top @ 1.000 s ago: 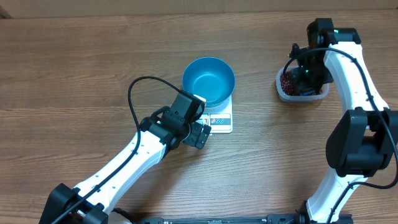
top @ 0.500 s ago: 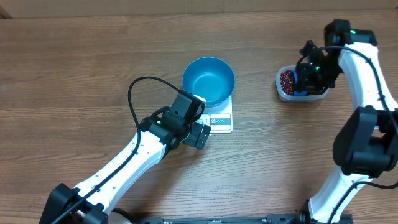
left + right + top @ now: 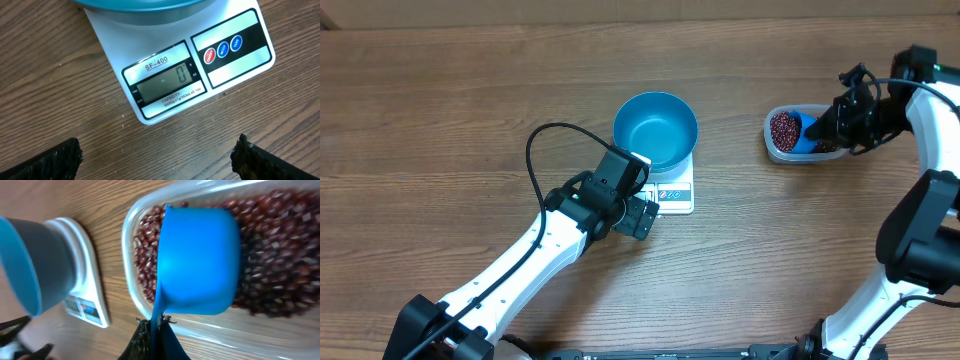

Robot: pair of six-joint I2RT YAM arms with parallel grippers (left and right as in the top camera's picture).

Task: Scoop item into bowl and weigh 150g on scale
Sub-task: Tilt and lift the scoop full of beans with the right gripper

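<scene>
The blue bowl (image 3: 655, 132) stands empty on the white scale (image 3: 676, 190), whose display (image 3: 167, 84) reads zero. My left gripper (image 3: 642, 216) hovers open just in front of the scale, its fingers (image 3: 50, 161) wide apart over bare wood. At the right, red-brown beans (image 3: 784, 128) lie in a clear plastic tub (image 3: 772, 150). My right gripper (image 3: 827, 128) is shut on the handle of a small blue scoop (image 3: 200, 260), whose cup sits in the tub among the beans (image 3: 280, 245). The right wrist view also shows the bowl (image 3: 20, 265) and the scale (image 3: 87, 300) at the left.
A black cable (image 3: 535, 150) loops off the left arm beside the bowl. The tub stands to the right of the scale with wooden tabletop between them. The right arm (image 3: 930, 200) runs down the table's right edge.
My right arm has turned its gripper almost in place, with the scoop still among the beans in the tub. The left arm has not moved.
</scene>
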